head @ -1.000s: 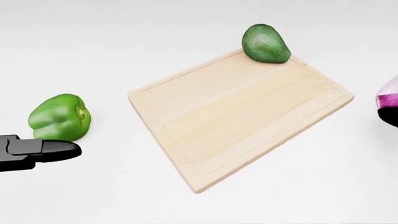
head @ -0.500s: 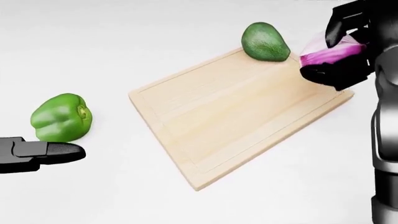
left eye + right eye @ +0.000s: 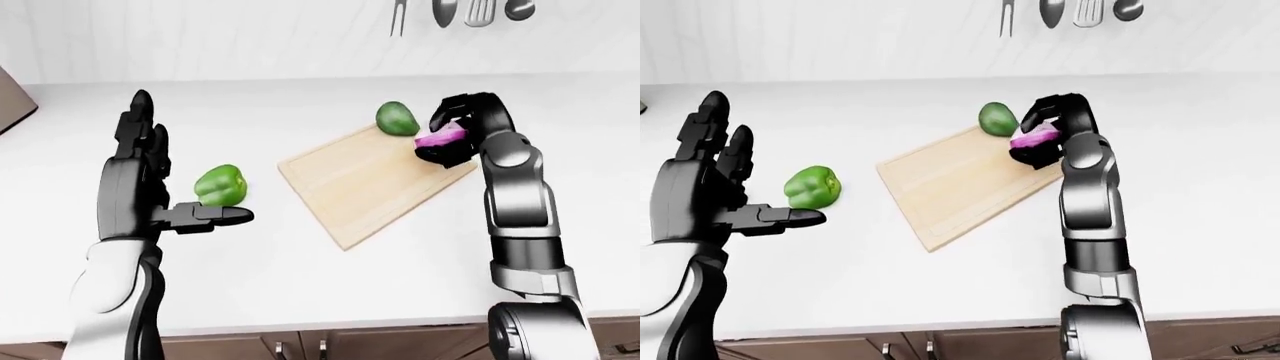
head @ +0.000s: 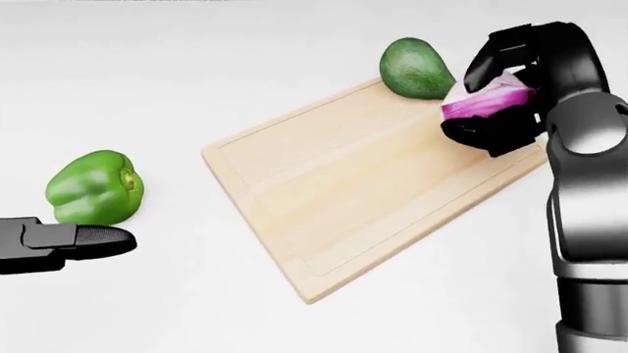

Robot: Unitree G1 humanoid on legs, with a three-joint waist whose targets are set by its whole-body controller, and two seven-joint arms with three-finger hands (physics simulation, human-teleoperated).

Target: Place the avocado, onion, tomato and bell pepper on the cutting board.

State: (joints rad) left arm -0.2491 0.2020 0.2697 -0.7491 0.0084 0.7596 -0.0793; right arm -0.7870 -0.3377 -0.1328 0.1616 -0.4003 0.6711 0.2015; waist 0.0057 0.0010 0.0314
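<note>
- Since half a second ago, the right hand point(image 4: 501, 92) has moved left and a little down in the head view, carrying the onion point(image 4: 486, 99) in over the board's right corner.
- Its black fingers point(image 4: 495, 53) curl tight over the top of the purple onion, and the thumb presses from below, so the onion is gripped.
- That onion sits just beside the avocado point(image 4: 416, 69); I cannot tell if they touch.
- The avocado rests on the top corner of the cutting board point(image 4: 333, 184), dark green and bumpy.
- The left hand point(image 3: 150, 184) is spread wide open, fingers point(image 3: 140, 120) pointing up and thumb point(image 4: 83, 239) sticking out flat, holding nothing.
- The thumb tip is near the green bell pepper point(image 4: 95, 187), just under it in the head view, but not touching.
- The bell pepper lies on its side on the white counter point(image 4: 147, 88), well apart from the board, to its left.
- The board lies flat and turned at a slant, its middle bare.
- The tomato does not show in any view.
- Kitchen tools point(image 3: 455, 11) hang on the wall at the top of the left-eye view.
</note>
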